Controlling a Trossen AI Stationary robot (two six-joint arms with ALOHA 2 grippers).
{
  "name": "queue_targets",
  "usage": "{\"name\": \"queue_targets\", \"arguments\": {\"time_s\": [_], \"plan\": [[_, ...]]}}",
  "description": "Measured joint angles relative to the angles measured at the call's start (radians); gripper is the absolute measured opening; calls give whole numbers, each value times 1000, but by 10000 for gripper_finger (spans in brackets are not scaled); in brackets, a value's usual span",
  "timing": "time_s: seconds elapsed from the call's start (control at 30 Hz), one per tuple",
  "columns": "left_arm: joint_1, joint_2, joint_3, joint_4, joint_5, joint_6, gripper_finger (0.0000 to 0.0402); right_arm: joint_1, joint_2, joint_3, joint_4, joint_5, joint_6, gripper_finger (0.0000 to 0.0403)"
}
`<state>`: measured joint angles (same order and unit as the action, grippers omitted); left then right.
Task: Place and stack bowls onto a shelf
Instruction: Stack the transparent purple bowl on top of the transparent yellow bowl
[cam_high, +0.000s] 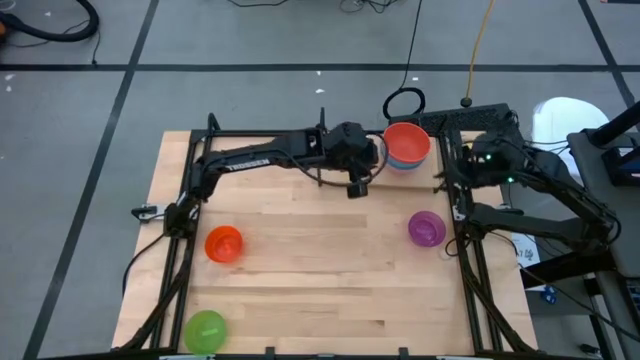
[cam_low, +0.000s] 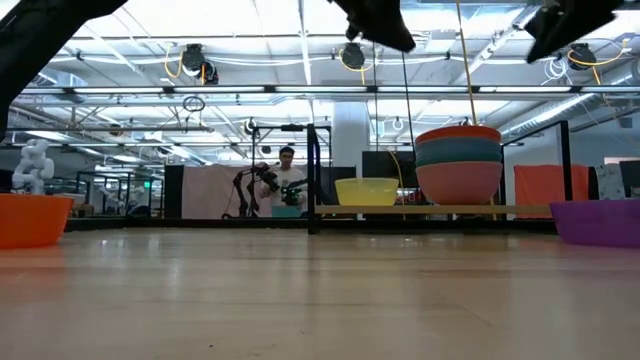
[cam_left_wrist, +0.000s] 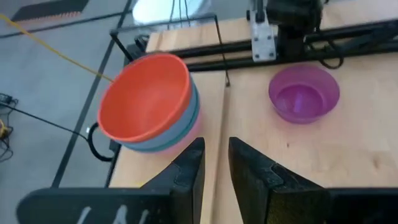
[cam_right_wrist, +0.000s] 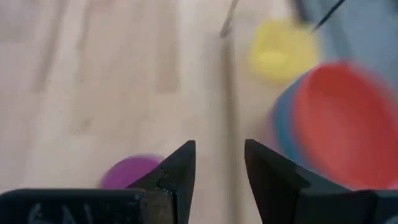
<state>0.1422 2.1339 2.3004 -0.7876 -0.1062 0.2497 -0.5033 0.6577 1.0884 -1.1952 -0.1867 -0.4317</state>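
Observation:
A stack of bowls (cam_high: 406, 144) with a red one on top stands on the shelf (cam_low: 520, 209) at the table's far right. A yellow bowl (cam_low: 367, 190) sits on the shelf left of the stack. On the tabletop lie a purple bowl (cam_high: 427, 228), an orange bowl (cam_high: 223, 243) and a green bowl (cam_high: 206, 330). My left gripper (cam_left_wrist: 214, 163) hangs open and empty above the table, just left of and nearer than the stack. My right gripper (cam_right_wrist: 219, 168) is open and empty, raised at the table's right edge.
Black frame bars (cam_high: 190, 190) run along the table's left and right sides. The right arm's body (cam_high: 490, 158) stands close to the right of the stack. Bare tabletop (cam_high: 320, 260) lies in the middle between the orange and purple bowls.

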Motion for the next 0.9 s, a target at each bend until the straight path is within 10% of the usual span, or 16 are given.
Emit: {"name": "queue_targets", "arguments": {"time_s": [0.33, 0.9], "plan": [[2, -116, 46, -89, -1, -18, 79, 96, 85, -9, -230, -137, 249, 130], [5, -290, 44, -278, -3, -49, 79, 309, 262, -373, 54, -185, 543, 130]]}}
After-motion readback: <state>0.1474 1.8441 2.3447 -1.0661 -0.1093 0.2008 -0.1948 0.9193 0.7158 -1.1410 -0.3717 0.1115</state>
